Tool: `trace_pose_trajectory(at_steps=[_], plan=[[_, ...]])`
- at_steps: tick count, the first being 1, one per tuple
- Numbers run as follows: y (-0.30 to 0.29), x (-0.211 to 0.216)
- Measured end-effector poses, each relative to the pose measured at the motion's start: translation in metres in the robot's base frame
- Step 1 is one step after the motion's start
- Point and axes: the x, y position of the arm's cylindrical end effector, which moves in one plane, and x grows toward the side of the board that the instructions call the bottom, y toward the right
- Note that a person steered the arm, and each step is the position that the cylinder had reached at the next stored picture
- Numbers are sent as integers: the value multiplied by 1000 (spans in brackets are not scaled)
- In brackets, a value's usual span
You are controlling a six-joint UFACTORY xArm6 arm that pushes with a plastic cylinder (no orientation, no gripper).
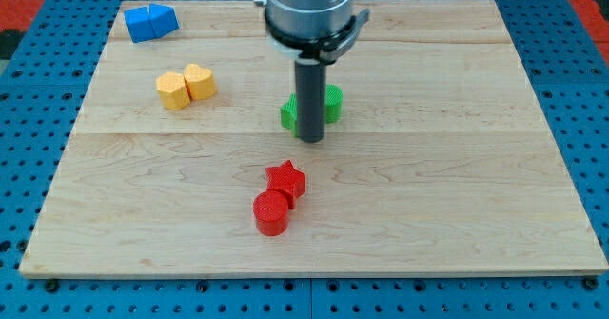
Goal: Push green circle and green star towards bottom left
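Two green blocks sit near the board's middle, partly hidden behind my rod. One green block (pixel 289 114) shows at the rod's left and the other green block (pixel 332 103) at its right; I cannot tell which is the circle and which the star. My tip (pixel 311 139) rests on the board just in front of them, toward the view's bottom, touching or nearly touching both.
A red star (pixel 286 179) and a red circle (pixel 271 213) lie together below the tip. Two yellow blocks (pixel 186 86) sit at the left. Blue blocks (pixel 151 21) sit at the top left corner. The wooden board (pixel 457 167) ends on a blue pegboard.
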Motion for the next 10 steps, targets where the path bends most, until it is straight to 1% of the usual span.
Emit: trace_pose_trajectory(at_steps=[1,2,3,4,5,9,10], plan=[[61,-22],[87,-69],[66,-72],[47,-52],[0,-41],[-171,40],[-207,52]])
